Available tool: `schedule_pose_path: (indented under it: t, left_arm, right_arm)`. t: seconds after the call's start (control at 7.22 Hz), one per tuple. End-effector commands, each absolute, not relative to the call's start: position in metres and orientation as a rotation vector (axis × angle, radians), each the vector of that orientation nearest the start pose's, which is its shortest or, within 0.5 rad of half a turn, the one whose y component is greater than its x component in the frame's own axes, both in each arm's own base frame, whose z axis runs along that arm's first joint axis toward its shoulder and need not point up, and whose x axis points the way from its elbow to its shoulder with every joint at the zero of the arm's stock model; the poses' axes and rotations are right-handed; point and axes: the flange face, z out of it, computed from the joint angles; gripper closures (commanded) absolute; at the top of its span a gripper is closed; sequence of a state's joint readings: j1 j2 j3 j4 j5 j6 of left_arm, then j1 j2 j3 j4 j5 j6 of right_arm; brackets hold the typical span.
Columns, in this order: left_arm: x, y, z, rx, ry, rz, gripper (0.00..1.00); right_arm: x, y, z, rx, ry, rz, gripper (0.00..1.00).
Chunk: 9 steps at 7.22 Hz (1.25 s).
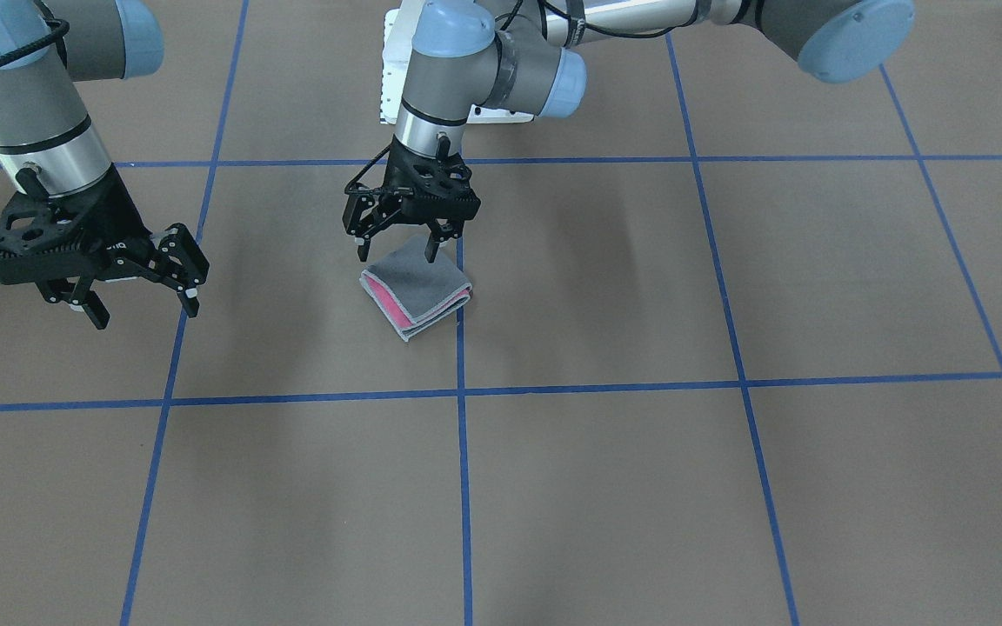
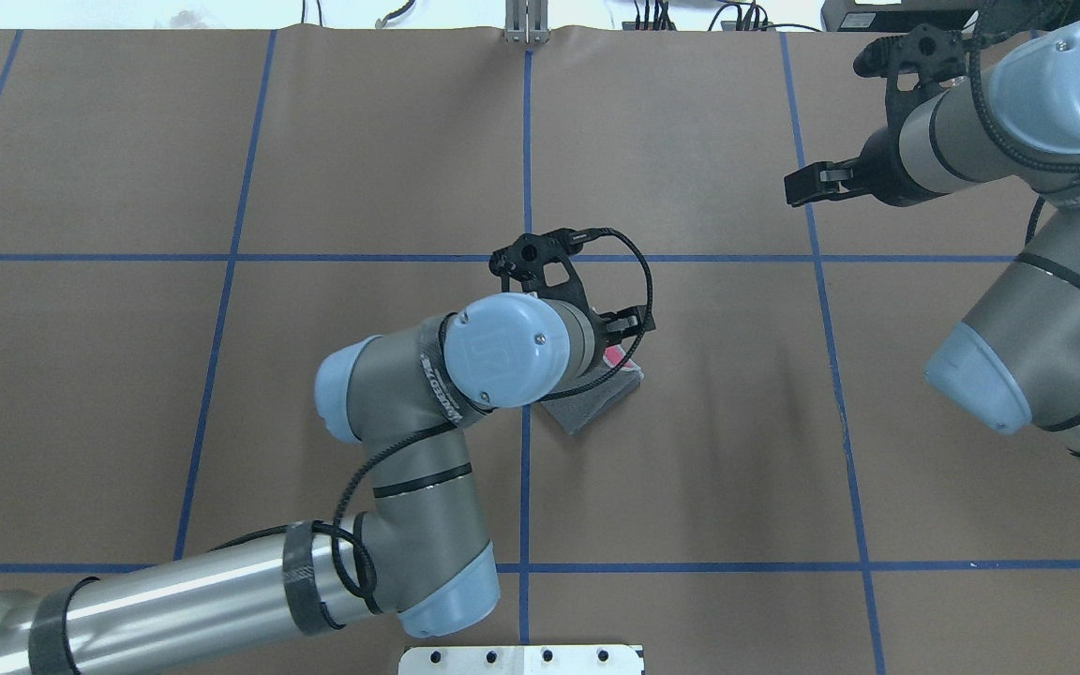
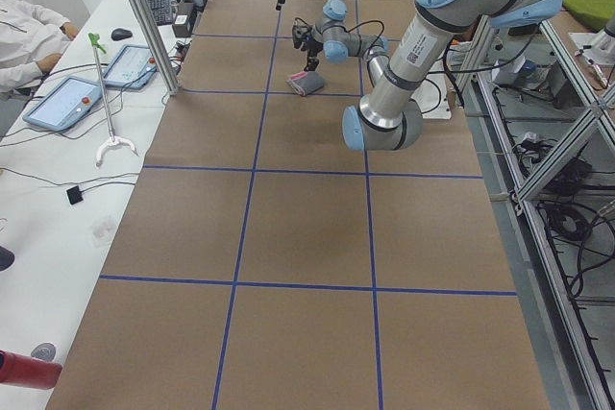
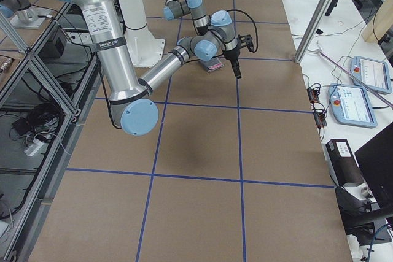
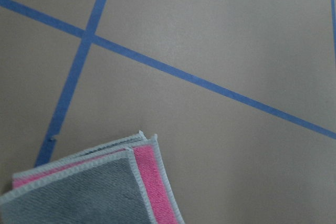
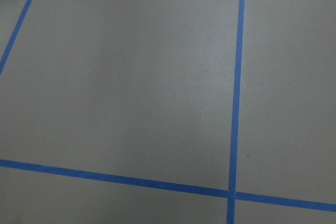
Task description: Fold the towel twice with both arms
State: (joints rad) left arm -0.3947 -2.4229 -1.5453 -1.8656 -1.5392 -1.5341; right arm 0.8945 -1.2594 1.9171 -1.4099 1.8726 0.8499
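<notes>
You're looking at a towel showing dark grey on top, with a pink strip and light grey stitched edging. The brown surface is carrying blue tape lines in a grid. The left arm and right arm are showing silver-grey, light-blue caps and black fingers.

towel: 1 | arms: 2 | end effectors: 2 | tablets: 2

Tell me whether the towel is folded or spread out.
Folded. The towel lies as a compact stack, several stitched edges layered, pink showing between grey layers.
</notes>
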Motion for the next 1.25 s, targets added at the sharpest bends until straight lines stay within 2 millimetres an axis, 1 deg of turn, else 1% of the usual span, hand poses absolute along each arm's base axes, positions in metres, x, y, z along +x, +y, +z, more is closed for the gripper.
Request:
schedule_pose_path:
  t: [0.0,0.14,0.28,0.42,0.55,0.69,0.83,0.97,1.11]
  left_arm:
    - [0.511,-0.422,0.122,0.277,0.902,-0.184,0.00]
    - [0.459,-0.427,0.137,0.313,0.792,-0.089,0.00]
    - [0.405,-0.436,0.163,0.359,0.712,-0.007,0.00]
    - [0.352,-0.453,0.204,0.340,0.680,0.071,0.00]
    - [0.295,-0.480,0.239,0.324,0.658,0.147,0.00]
    - [0.235,-0.502,0.281,0.318,0.616,0.193,0.00]
    - [0.176,-0.518,0.321,0.323,0.578,0.240,0.00]
    - [0.115,-0.528,0.356,0.309,0.576,0.284,0.00]
    - [0.060,-0.533,0.396,0.288,0.596,0.335,0.00]
  right_arm:
    - [-0.239,-0.529,0.363,0.345,-0.734,-0.003,0.00]
    - [-0.192,-0.532,0.395,0.342,-0.704,-0.058,0.00]
    - [-0.139,-0.536,0.432,0.339,-0.681,-0.120,0.00]
    - [-0.080,-0.542,0.472,0.326,-0.688,-0.180,0.00]
    - [-0.026,-0.545,0.517,0.307,-0.706,-0.203,0.00]
    - [0.024,-0.543,0.562,0.294,-0.691,-0.209,0.00]
    - [0.062,-0.536,0.603,0.287,-0.665,-0.248,0.00]
    - [0.095,-0.521,0.649,0.256,-0.673,-0.248,0.00]
    - [0.124,-0.505,0.673,0.236,-0.689,-0.184,0.00]
